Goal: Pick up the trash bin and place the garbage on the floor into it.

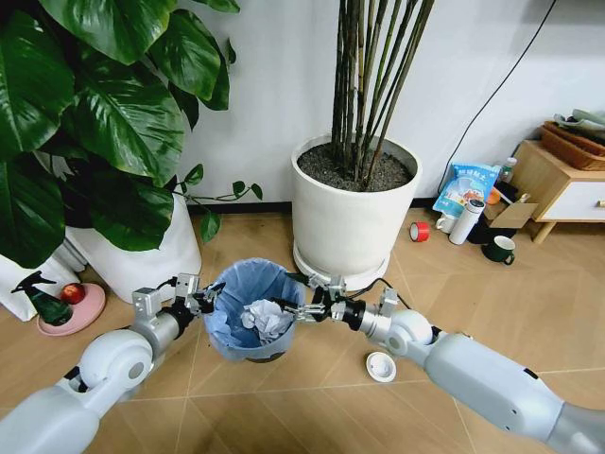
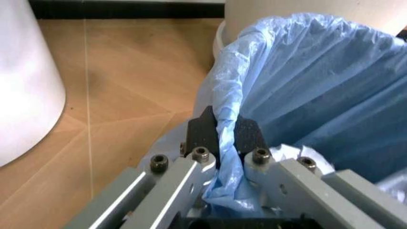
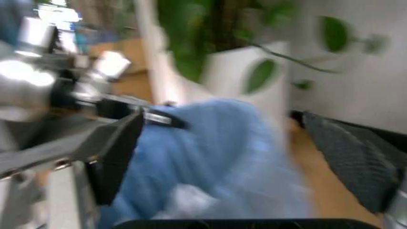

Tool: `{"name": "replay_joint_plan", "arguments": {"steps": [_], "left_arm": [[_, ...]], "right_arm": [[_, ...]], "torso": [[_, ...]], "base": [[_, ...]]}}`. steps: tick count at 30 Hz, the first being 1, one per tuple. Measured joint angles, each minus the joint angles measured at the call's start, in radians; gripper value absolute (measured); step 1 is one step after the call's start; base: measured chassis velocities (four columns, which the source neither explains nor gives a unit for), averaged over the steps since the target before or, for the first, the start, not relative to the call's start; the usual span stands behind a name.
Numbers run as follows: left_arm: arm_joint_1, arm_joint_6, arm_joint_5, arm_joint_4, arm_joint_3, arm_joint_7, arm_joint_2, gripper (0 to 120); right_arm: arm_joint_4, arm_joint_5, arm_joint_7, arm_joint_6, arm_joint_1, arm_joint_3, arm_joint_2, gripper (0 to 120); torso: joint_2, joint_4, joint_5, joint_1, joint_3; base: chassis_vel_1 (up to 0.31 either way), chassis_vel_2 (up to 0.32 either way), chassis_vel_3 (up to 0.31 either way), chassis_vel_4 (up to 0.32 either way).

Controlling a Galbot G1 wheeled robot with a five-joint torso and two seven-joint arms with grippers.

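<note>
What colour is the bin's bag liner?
Light blue plastic bag liner, clearest in the left wrist view.

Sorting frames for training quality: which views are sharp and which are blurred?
Head view: sharp, evenly lit, trash bin crisp. Left wrist view: sharp on the left tool pinching the liner. Right wrist view: smeared throughout, the open right tool and plants behind soft.

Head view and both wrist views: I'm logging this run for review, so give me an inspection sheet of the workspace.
Surface: wooden floor.
Job's things: trash bin with blue liner, white paper balls inside; white disc on the floor beside it.
Clutter: red tape roll, white bottle, dark mug, spray bottle, pink dish.
Grippers: left gripper shut on the bin's rim; right gripper open over the bin's mouth.
Cables: black cable down the wall.
Surroundings: white plant pots, wooden cabinet.
</note>
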Motion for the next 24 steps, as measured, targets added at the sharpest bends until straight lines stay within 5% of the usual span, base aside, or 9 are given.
{"name": "replay_joint_plan", "arguments": {"steps": [14,24], "left_arm": [[0.065,0.000,0.001,-0.010,-0.089,-0.001,0.002,0],[0.135,-0.003,0.016,-0.029,-0.161,0.005,-0.003,0]], "right_arm": [[-0.001,-0.169,0.294,-0.085,-0.346,0.330,-0.072,100],[-0.026,-0.203,0.347,-0.138,-0.618,0.554,-0.022,100]], "torso": [[0.000,-0.0002,0.0000,0.000,0.000],[0.000,-0.0003,0.0001,0.000,0.000]], "base": [[0.000,0.000,0.000,0.000],[0.000,0.000,0.000,0.000]]}}
